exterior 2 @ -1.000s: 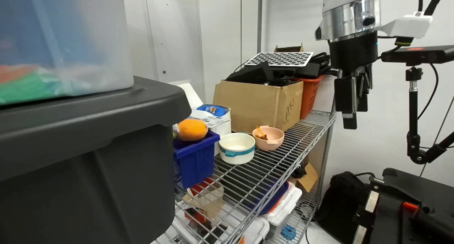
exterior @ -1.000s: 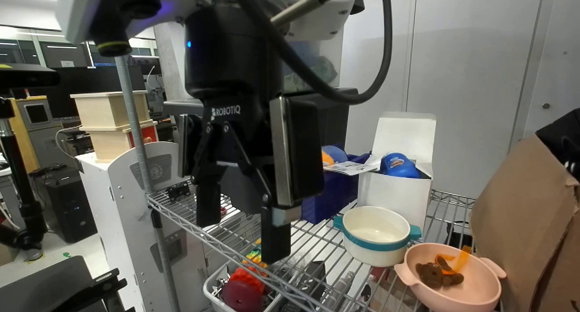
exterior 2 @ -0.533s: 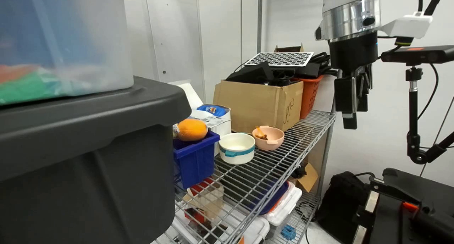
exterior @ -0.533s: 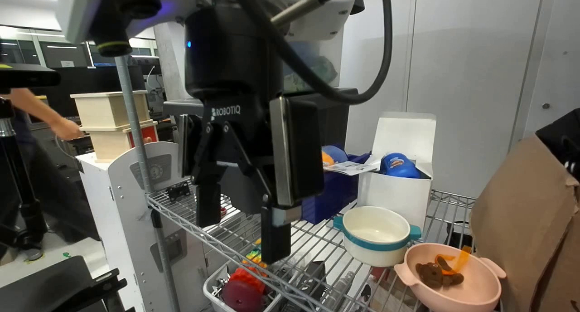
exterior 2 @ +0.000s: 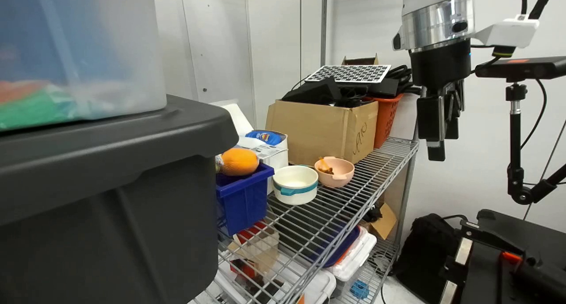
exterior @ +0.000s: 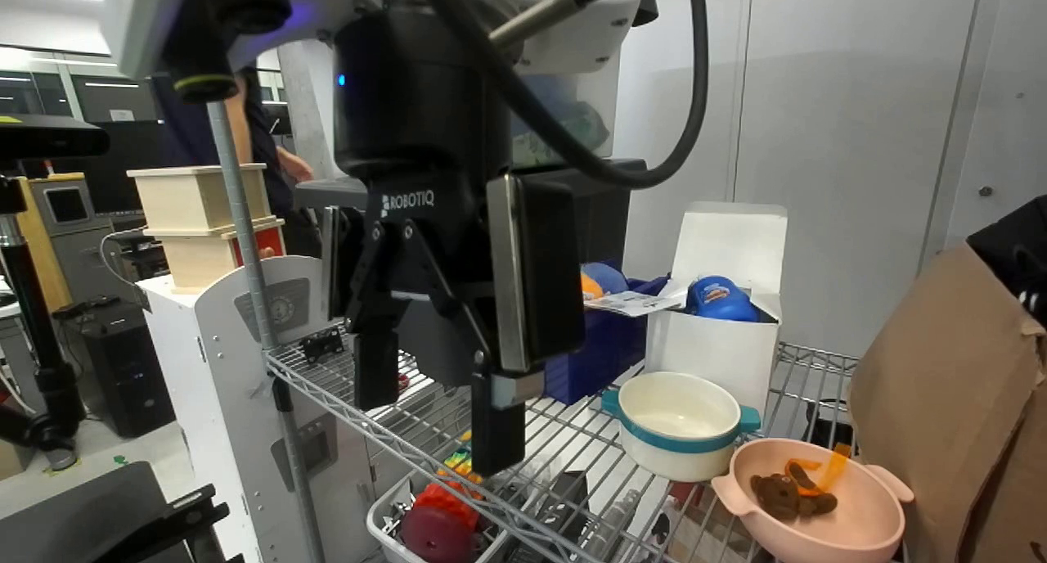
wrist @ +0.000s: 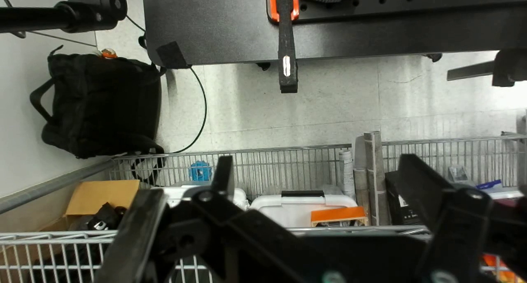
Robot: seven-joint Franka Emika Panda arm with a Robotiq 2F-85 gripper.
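Observation:
My gripper (exterior: 438, 434) hangs fingers-down in the air by the front edge of the wire shelf, touching nothing. Its fingers stand wide apart with nothing between them, as the wrist view also shows (wrist: 316, 158). On the shelf sits a white pot (exterior: 683, 461) with a teal band and handles, its inside bare. Beside it is a pink bowl (exterior: 871, 526) holding a small brown plush toy (exterior: 781, 497) with an orange strip. A blue bin (exterior 2: 243, 207) with an orange round object (exterior 2: 240, 161) on top and an open white box (exterior: 712, 350) with a blue item (exterior: 721, 299) stand alongside.
A cardboard box (exterior 2: 309, 129) full of black gear and an orange basket (exterior 2: 387, 118) occupy the shelf's far end. A large black tote (exterior 2: 110, 233) rises at the near end. Opposite the shelf is a black table (wrist: 214, 28) with a clamp (wrist: 287, 48); a backpack (wrist: 103, 104) lies on the floor.
In the background of an exterior view a person has walked from the far left to behind the stacked wooden boxes. My arm, the gripper and the things on the shelf have not moved.

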